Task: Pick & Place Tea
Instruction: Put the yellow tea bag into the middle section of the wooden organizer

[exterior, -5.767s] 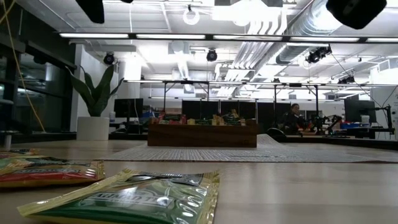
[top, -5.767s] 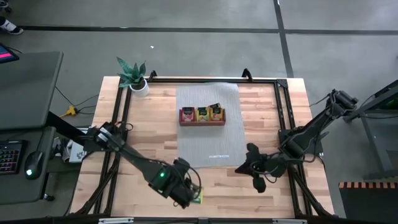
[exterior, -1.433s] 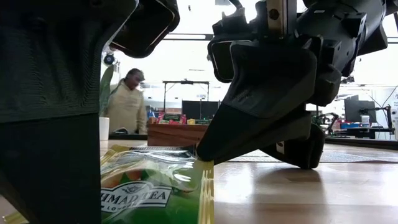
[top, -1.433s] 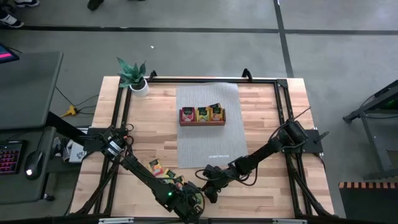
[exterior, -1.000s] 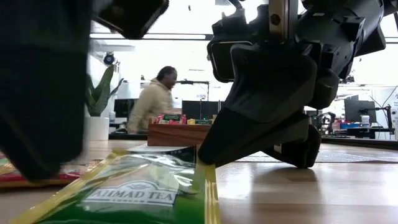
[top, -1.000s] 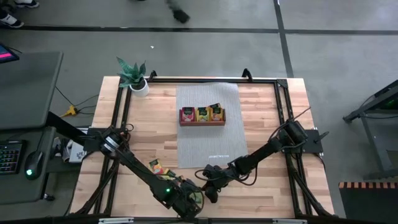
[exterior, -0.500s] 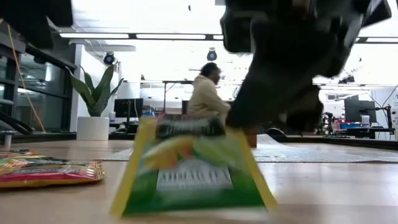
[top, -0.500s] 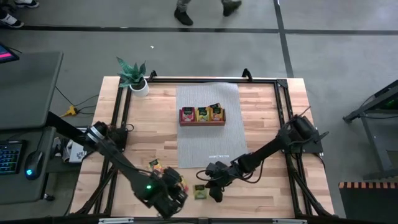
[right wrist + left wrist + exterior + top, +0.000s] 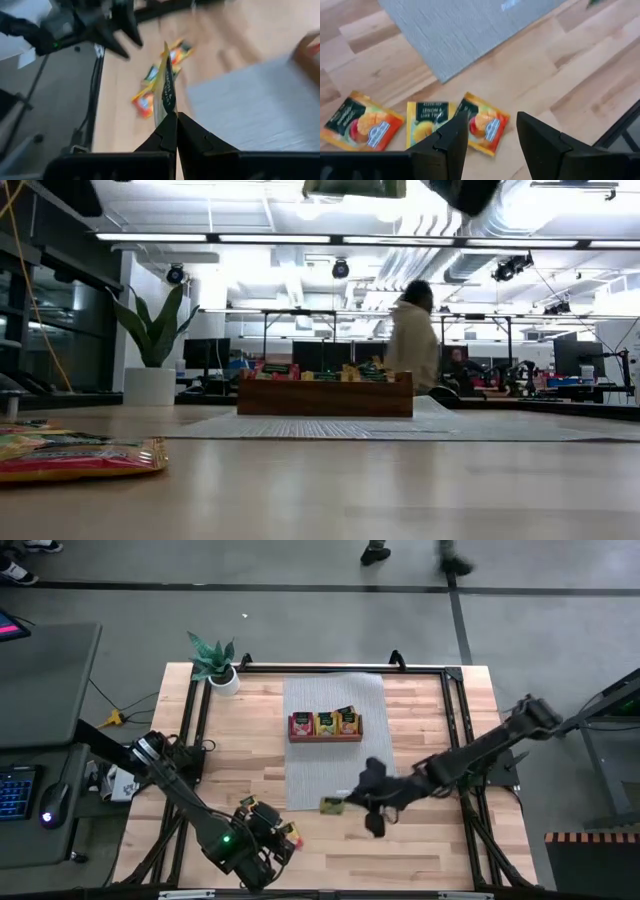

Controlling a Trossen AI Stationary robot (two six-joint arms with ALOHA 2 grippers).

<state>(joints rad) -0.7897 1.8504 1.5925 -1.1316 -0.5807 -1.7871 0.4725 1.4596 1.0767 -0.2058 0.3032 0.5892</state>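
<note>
Tea packet (image 9: 332,804), green and yellow, hangs pinched edge-on between the pressed-together fingers of the right gripper (image 9: 347,802), now lifted off the bare wood at the table's front and carried over the near edge of the grey mat (image 9: 335,710). Half a second ago it was still low beside the left arm. That suggests the pick is done and the carry toward the wooden tray (image 9: 325,727), farther back on the mat, is under way. The left gripper (image 9: 487,132) has pulled back to the front left, fingers spread and empty, above what look like three loose packets (image 9: 422,122) lying beside the mat's corner.
</note>
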